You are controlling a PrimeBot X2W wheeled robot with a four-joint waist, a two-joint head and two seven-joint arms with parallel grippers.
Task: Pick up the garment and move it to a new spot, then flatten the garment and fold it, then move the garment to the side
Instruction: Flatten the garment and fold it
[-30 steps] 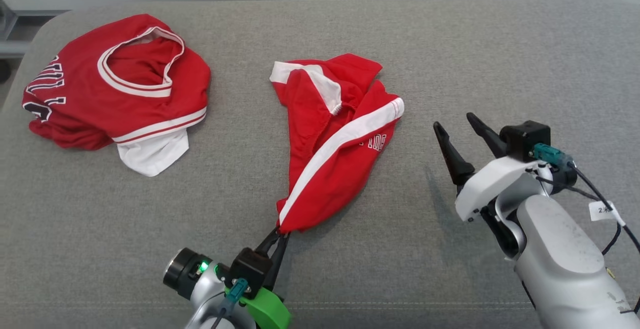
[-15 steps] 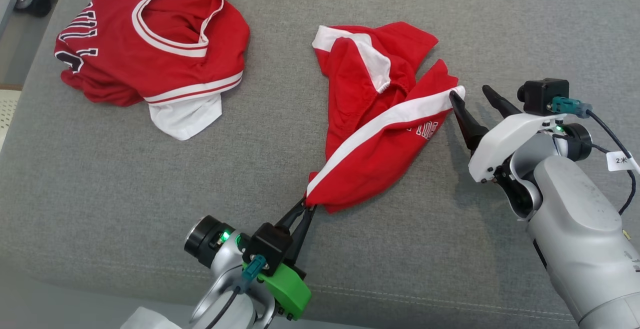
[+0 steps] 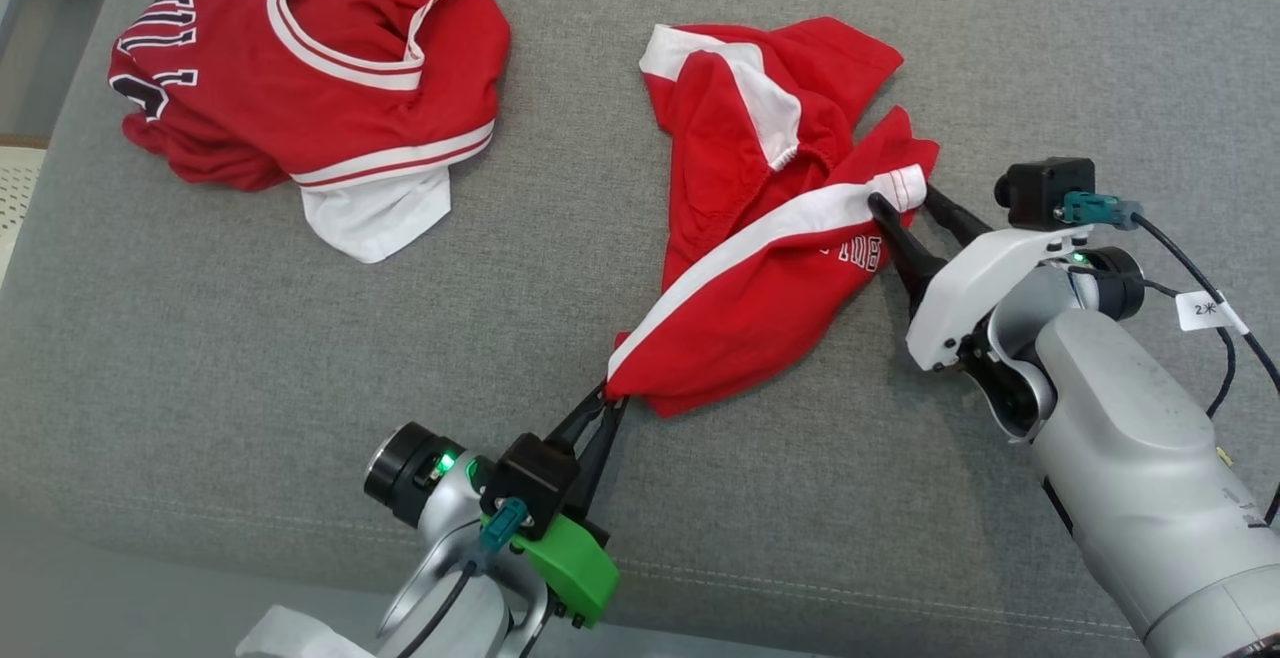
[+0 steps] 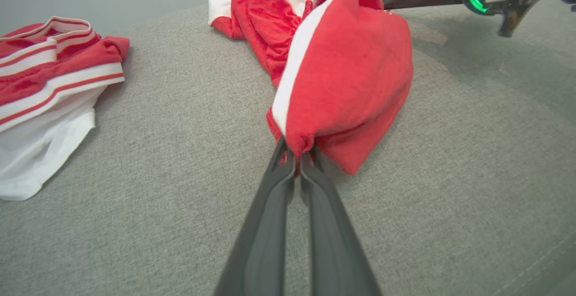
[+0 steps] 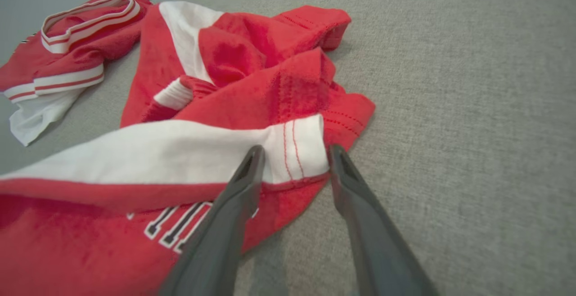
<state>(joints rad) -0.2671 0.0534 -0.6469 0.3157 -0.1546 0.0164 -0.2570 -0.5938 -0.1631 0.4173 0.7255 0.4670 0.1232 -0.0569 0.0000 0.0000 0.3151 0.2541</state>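
Nearest us, the left gripper (image 3: 607,406) is pressed together on the bottom corner of the red shorts (image 3: 745,288), right where the white side stripe ends. We read that as an anchor grip, so the cloth can be pulled taut. The shorts lie crumpled mid-cushion on the grey sofa (image 3: 200,358). They stretch from the pinched corner up and away, waistband bunched toward the middle.

Further out, the right gripper (image 3: 903,200) has its fingers spread, one on each side of the stripe's other end at the hem. Cloth sits between them, not pinched yet. We judge the step in hand is the second corner grab, so both arms can lift and spread the garment. Flatten and fold are not done. One risk: the fingers catch a single layer only.

Farthest left is a red jersey (image 3: 300,68), well apart, no gripper on it.
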